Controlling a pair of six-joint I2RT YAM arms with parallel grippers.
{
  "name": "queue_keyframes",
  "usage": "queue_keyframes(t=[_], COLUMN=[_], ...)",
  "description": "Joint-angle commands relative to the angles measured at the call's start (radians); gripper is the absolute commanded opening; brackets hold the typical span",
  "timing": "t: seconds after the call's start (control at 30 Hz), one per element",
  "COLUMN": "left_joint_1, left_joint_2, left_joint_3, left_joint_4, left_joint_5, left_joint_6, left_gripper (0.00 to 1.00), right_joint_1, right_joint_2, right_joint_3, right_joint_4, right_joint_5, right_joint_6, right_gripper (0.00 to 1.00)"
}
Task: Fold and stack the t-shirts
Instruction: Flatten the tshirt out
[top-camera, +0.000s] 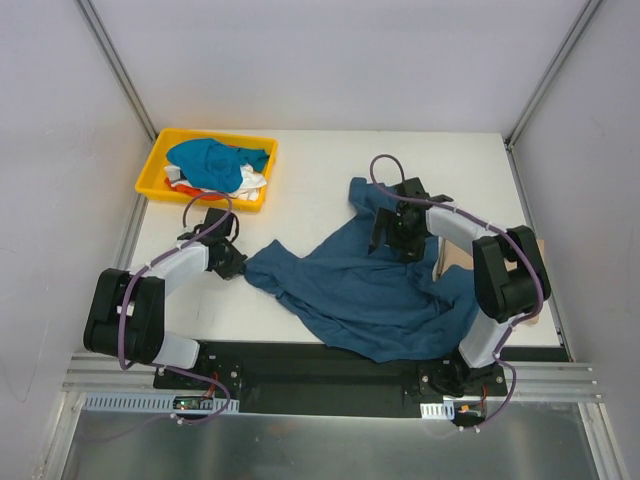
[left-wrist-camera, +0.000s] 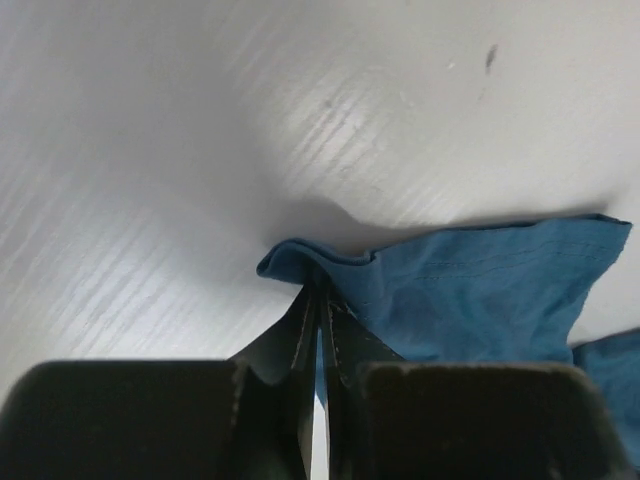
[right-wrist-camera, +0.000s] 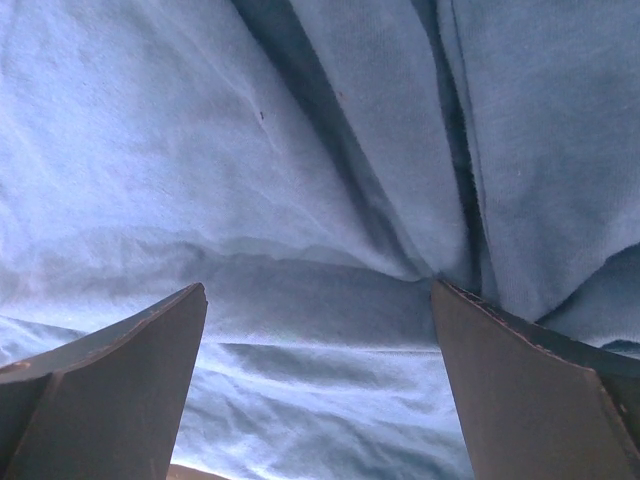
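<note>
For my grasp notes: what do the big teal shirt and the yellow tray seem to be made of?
The teal shirt: soft matte cloth, perhaps cotton; it wrinkles and shows a stitched hem. The yellow tray: apparently rigid plastic; smooth, evenly coloured rim.

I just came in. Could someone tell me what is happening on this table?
Two robot arms are working on a dark teal-blue t-shirt lying rumpled and unfolded on the white table. The left arm has its jaws shut on the shirt's left corner. The right arm holds its jaws open over the far part of the cloth, gripping nothing. In the yellow tray at the far left, other shirts sit heaped.
</note>
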Motion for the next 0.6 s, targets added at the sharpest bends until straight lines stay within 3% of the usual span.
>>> queue_keyframes(t=[0.0,0.23,0.57], left_joint_1=[0.006,0.008,0.065], left_joint_2=[0.058,0.024,0.089], left_joint_3=[0.031,0.093,0.234], left_joint_4=[0.006,0.006,0.006], left_joint_5=[-0.018,-0.163,-0.21], left_joint_6=[0.065,0.17,0.251], left_gripper=[0.0,0.0,0.0], right_joint_1=[0.004,0.049,0.288], right_joint_2=[-0.064,-0.113,-0.156], right_joint_3=[-0.021,-0.078,-0.103], right_joint_4=[-0.027,-0.072,-0.049], right_joint_5=[-0.013,-0.12,-0.229], right_joint_6=[-0.012,-0.063,0.01], right_gripper=[0.99,0.99,0.99])
